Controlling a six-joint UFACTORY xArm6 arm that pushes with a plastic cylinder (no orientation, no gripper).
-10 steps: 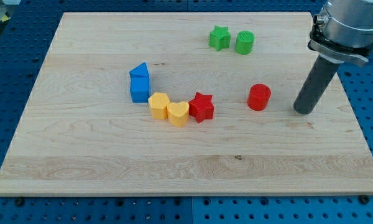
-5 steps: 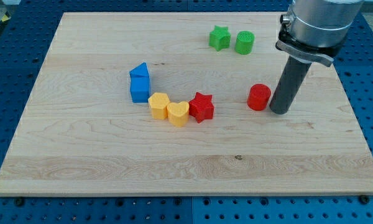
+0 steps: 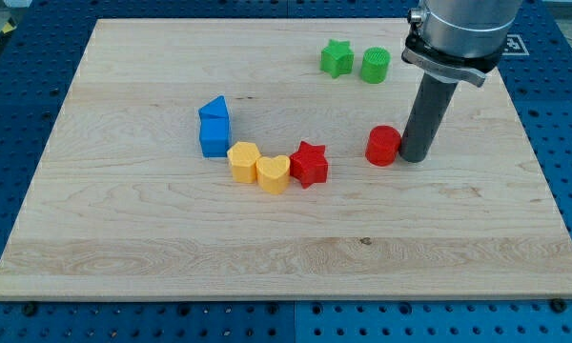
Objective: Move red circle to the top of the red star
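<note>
The red circle (image 3: 383,146) is a short, solid red cylinder standing upright right of centre in the frame, on the wooden desk (image 3: 124,238). My tip (image 3: 415,157) touches its right side. There is no claw on this arm, only the rod. The red star (image 3: 309,164) sits to the circle's left, near but apart, touching a yellow heart (image 3: 273,174).

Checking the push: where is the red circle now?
The red circle sits right of centre in the camera view, touching my tip on its right, with the red star to its left, apart.
</note>
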